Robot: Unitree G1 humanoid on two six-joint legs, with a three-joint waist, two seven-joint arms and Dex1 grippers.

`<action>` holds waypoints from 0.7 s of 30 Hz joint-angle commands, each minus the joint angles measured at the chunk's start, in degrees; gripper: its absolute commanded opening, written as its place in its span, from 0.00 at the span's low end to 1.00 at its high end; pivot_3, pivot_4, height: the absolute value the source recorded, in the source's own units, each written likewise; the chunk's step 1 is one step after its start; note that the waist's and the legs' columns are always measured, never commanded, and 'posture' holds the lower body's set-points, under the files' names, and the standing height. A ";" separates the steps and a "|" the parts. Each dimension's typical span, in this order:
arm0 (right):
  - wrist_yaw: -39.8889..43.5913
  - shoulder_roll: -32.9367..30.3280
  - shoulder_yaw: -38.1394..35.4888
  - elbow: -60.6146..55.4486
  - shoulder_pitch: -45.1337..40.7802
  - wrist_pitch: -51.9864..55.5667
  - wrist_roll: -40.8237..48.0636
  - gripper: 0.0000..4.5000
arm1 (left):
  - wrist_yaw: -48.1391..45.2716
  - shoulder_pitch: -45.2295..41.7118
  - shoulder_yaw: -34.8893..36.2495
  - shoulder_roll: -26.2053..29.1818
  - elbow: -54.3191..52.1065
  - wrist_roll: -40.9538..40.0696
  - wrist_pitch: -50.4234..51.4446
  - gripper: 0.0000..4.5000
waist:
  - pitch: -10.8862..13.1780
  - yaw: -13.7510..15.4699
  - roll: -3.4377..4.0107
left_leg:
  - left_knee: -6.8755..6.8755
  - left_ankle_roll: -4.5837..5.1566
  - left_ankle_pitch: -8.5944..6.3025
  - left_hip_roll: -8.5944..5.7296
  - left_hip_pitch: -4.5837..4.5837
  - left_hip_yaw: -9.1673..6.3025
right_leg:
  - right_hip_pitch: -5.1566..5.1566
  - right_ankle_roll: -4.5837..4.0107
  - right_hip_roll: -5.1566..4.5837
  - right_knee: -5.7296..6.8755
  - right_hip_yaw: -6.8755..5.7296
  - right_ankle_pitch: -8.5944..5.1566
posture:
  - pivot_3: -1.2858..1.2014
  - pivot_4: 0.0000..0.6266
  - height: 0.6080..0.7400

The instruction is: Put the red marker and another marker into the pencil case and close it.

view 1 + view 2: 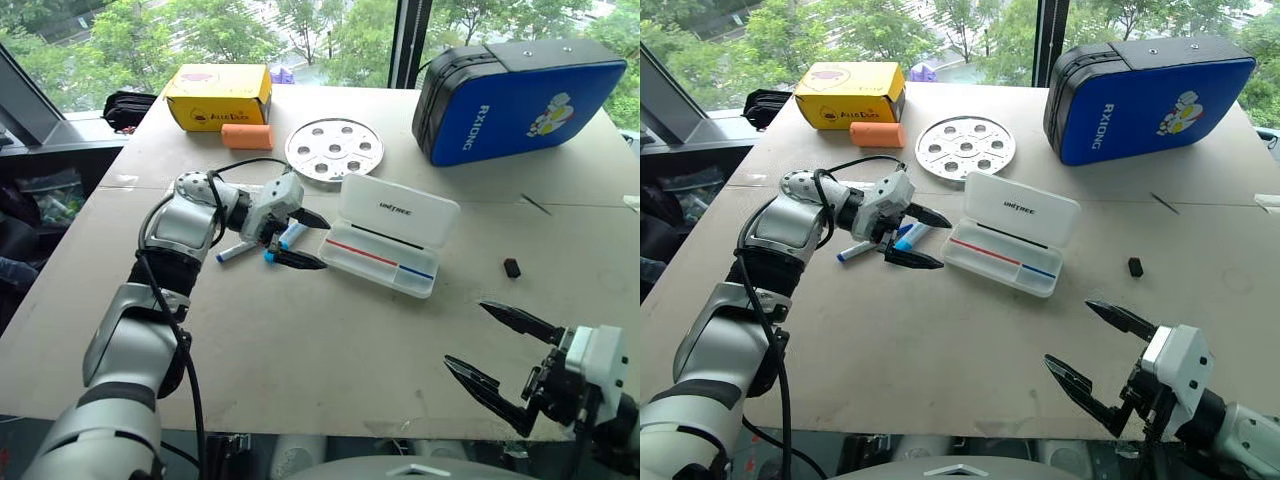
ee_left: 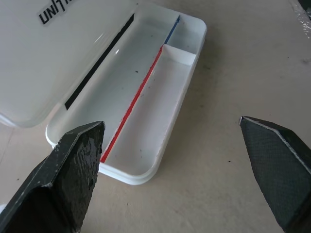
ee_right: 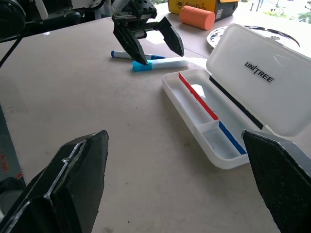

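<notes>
Bench (image 1: 300, 340): pale worn board, carrying all items below.

Pencil case (image 1: 385, 250): white, near mid-bench, lid swung open and leaning back, dark lettering on the lid. Tray empty; thin red and blue stripe along its inside, small divider at one end.

Left pincer (image 1: 297, 240): jaws spread wide, holding nothing. Just beside the case's short end on the robot's left, tips pointing at the case.

Markers: two, lying on the bench just beyond the left pincer from the case. One white with a light-blue cap (image 3: 160, 63); one white with a dark-blue end (image 3: 127, 55), a little farther from the case. No red marker can be told.

Right pincer (image 1: 500, 360): jaws spread wide, empty. Well apart from the case, near the bench's front edge on the robot's right.

Blue zip case (image 1: 515, 95): large, behind the pencil case to the right.

Round metal disc (image 1: 334, 149): with holes, just behind the pencil case.

Yellow box (image 1: 218, 96) and orange cylinder (image 1: 247, 136): behind the case to the left, cylinder in front of the box.

Small black item (image 1: 512, 267): right of the case, apart.
</notes>
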 commanded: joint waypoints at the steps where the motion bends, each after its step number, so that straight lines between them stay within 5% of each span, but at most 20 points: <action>1: 0.18 0.87 -0.74 -3.00 1.55 -2.68 -0.54 0.98 | 1.28 0.13 -0.82 -1.22 -0.63 2.06 -3.82 1.00 | 0.00 -0.05 0.01 | 0.00 0.00 0.00 0.00 0.00 0.00 | 0.00 0.00 0.00 0.02 0.00 0.00 | 0.52 0.24 1.00; 5: -0.37 1.30 0.36 -3.07 2.99 -4.31 -1.52 0.98 | 1.57 0.14 -2.17 -2.63 1.08 3.84 -7.55 1.00 | 0.00 -0.01 0.00 | 0.03 0.00 0.00 -0.02 -0.01 -0.04 | 0.00 0.00 0.00 0.05 -0.01 0.00 | 0.52 0.24 1.00; 15: -0.16 2.41 -0.64 -3.07 8.27 -7.93 -2.72 1.00 | 5.66 0.56 -7.74 -5.65 7.00 12.81 -13.37 0.15 | -0.11 0.07 0.05 | 0.05 0.01 0.00 -0.05 0.02 -0.05 | 0.01 0.01 0.00 0.08 -0.01 -0.01 | 0.52 0.24 1.00; 16: -0.05 2.40 -0.88 -3.07 8.59 -8.11 -2.62 1.00 | 5.58 0.98 -7.48 -5.50 6.12 12.52 -12.48 0.00 | -0.12 0.05 0.07 | 0.05 0.01 0.00 -0.04 0.02 -0.05 | 0.01 0.00 0.00 0.10 -0.01 -0.01 | 0.52 0.24 1.00; 21: 2.12 1.65 -3.29 -2.12 9.55 -8.69 -2.04 1.00 | 4.29 6.33 -5.69 -1.28 -7.20 9.89 -2.10 0.00 | -0.19 -0.51 0.14 | 0.05 0.01 0.00 0.01 0.05 -0.02 | 0.01 0.01 0.01 0.12 0.04 -0.02 | 0.52 0.24 1.00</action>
